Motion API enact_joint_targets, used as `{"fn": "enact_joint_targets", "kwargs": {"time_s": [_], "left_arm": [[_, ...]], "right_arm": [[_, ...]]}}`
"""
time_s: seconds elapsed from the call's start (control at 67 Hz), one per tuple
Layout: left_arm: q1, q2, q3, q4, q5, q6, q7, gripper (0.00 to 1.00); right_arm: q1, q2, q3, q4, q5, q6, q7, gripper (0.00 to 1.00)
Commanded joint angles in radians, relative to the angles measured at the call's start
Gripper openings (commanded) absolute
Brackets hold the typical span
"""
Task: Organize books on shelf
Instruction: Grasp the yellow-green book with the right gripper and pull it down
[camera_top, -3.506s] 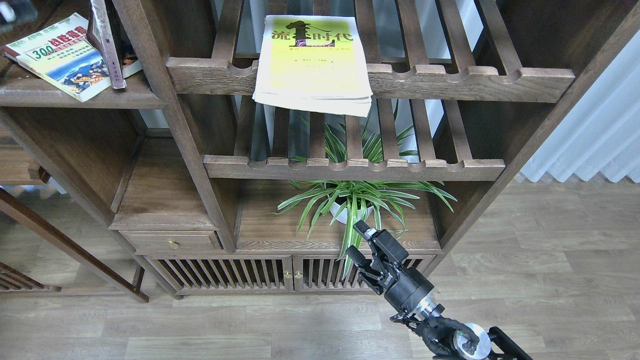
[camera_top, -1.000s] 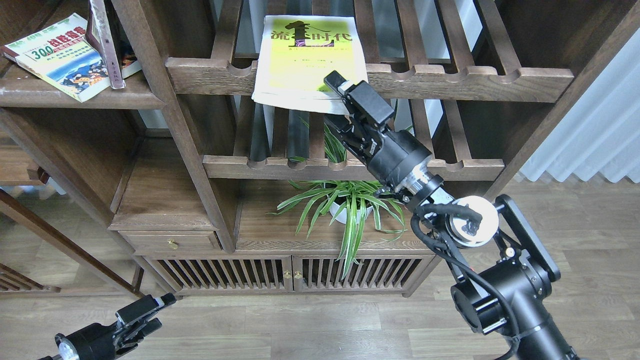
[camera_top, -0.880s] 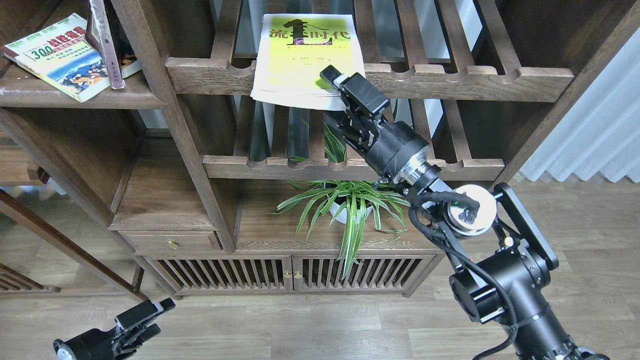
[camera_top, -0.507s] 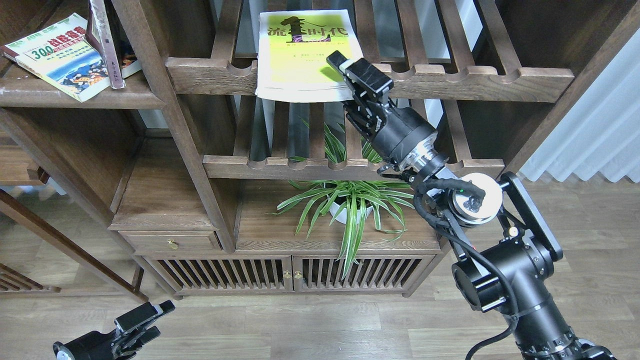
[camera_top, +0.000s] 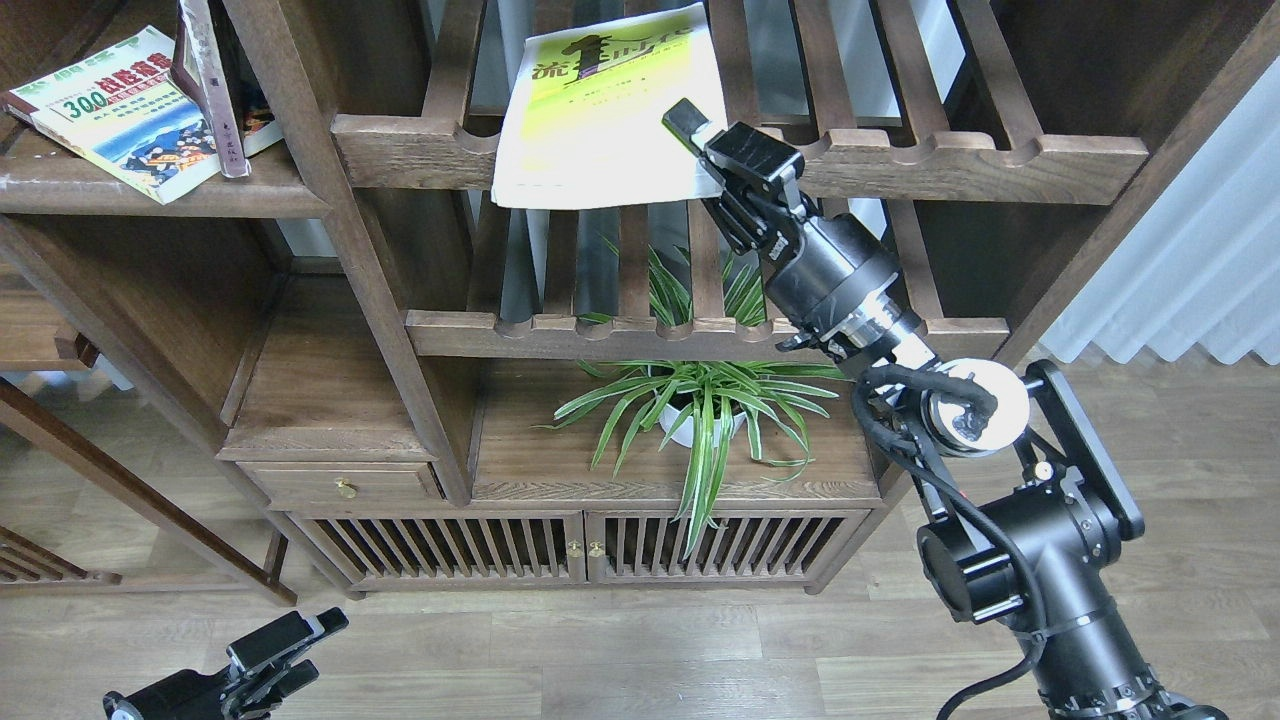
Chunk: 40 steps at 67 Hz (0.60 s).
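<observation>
A dark wooden bookcase fills the view, with a wood floor below and a pale curtain at right. The yellow book (camera_top: 600, 110) lies on the upper slatted rack (camera_top: 950, 155), its near edge overhanging the scalloped rail and tilted up. My right end effector (camera_top: 700, 160) is clamped on its near right corner, one finger on the cover and one beneath. The book's long axis runs away from me, into the rack. The shelf (camera_top: 150, 185) lies well to the left, past an upright post (camera_top: 330, 200); the "300" book (camera_top: 120, 110) lies flat there, and the maroon book (camera_top: 210, 80) leans on it. To get there I judge the yellow book must come out toward me, clear the rail, then swing left around the post. Open room is in front of the bookcase. My left end effector (camera_top: 285, 655) hangs low near the floor, fingers wide open, far from any book.
</observation>
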<state>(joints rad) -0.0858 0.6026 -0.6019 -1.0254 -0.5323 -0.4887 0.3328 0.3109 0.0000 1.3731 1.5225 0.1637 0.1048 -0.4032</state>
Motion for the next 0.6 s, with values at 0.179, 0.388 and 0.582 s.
{"fn": "enact_joint_targets", "kwargs": {"time_s": [0.179,0.388,0.582], "left_arm": [[-0.011,-0.055,-0.022,0.001,-0.043,0.000,-0.005,0.99],[-0.043,-0.149,-0.068,0.001,-0.084,0.000,-0.005,0.99],[-0.063,-0.218,-0.072,0.002,-0.080,0.000,-0.003,0.98]], "right_arm": [[-0.148,0.000,0.043,0.045,0.092,0.208,-0.085,0.00],[-0.334,0.000,-0.005,0.056,0.155,0.384,-0.085,0.00],[-0.490,0.000,-0.043,0.053,0.160,0.384,-0.085,0.00]]}}
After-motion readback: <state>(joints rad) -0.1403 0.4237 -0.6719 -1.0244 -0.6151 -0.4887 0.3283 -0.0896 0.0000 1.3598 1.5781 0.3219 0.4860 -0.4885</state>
